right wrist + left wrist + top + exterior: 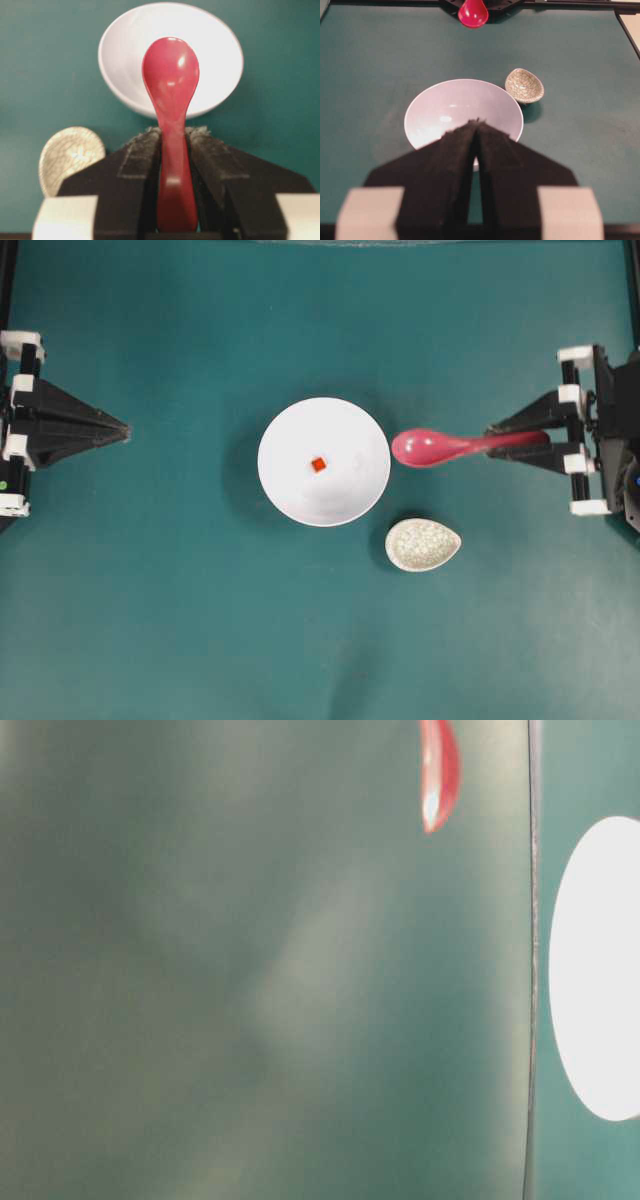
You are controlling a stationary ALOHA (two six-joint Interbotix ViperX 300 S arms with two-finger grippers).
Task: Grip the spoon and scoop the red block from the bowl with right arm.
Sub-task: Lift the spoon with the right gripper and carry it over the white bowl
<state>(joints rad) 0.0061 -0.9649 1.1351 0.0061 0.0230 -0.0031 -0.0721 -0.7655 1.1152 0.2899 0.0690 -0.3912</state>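
A green table bears the bowl and a speckled dish.

Right gripper clamped, left gripper closed

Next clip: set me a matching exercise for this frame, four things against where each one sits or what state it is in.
Things:
1. spoon
2. red block
3. speckled dish
4. left gripper

States:
A. fingers shut, holding nothing
B. lying inside the white bowl
C. clamped by its handle in the right gripper
D. empty, on the cloth beside the bowl

Pairs: 1-C, 2-B, 3-D, 4-A
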